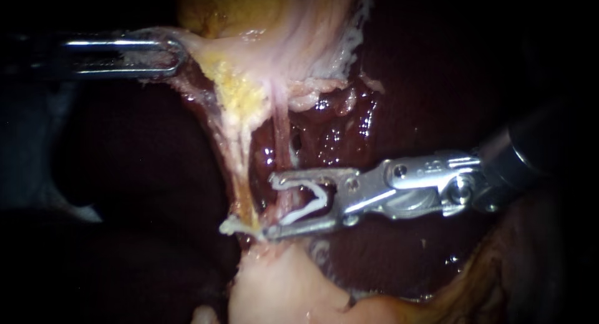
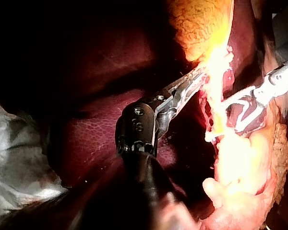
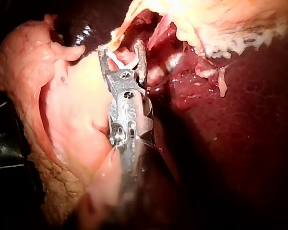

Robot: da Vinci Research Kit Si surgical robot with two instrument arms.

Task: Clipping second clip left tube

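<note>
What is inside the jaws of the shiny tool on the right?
The right instrument holds a white clip between its jaws, and a thin pink tube runs down between them. What lies behind the tube is covered.

The right instrument (image 1: 272, 205) was bright silver steel: small round screws (image 1: 399, 170) ahead of its wrist (image 1: 458, 190), a dark round shaft (image 1: 536, 149) behind it. The left instrument (image 1: 171, 52) was polished, slotted metal.

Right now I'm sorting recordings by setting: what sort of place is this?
Probably a surgical practice bench, seen through an endoscope: the left instrument grips pale tissue, and the right instrument holds a white clip around a tube, over dark liver.
</note>
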